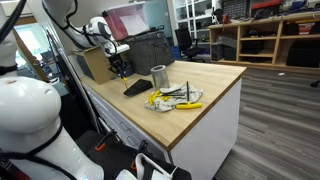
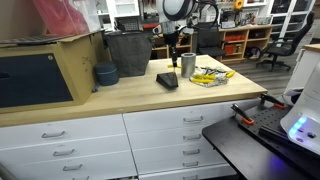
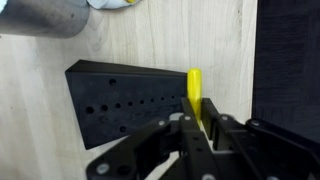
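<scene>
Jaws pinch a yellow stick [image 3: 195,88], long axis crosswise to the gripper [image 3: 199,122], near the black holed block [image 3: 120,100] on the wooden counter [image 3: 150,40].

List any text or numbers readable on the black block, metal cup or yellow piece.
No readable text anywhere. The black block shows only rows of holes; the metal cup and the yellow piece in the tool show no marks. Anything in the exterior views is too small to read.

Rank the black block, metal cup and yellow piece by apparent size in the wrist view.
1. Black block.
2. Metal cup, though the frame edge cuts it off.
3. Yellow piece, partly hidden in the hand.
</scene>
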Robot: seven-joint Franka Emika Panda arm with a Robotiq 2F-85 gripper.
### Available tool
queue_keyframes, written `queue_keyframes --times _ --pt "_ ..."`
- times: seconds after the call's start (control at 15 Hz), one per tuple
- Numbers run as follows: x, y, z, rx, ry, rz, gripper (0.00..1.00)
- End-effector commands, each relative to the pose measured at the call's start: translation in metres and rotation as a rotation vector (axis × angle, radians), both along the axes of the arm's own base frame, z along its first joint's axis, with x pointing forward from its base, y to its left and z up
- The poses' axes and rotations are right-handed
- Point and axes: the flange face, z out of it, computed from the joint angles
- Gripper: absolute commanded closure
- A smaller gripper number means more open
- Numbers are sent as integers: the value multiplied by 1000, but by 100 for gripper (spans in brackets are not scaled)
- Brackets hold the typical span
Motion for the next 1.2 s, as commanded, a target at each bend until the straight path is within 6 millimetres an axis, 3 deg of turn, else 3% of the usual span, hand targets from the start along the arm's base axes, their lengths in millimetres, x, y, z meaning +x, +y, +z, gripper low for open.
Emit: queue_keyframes --times 0.0,0.47,1.13 --pt "-2 4 23 -20 12 24 96" --pt "3 3 24 -18 111 21 96" --pt "17 5 -13 -32 213 -62 96"
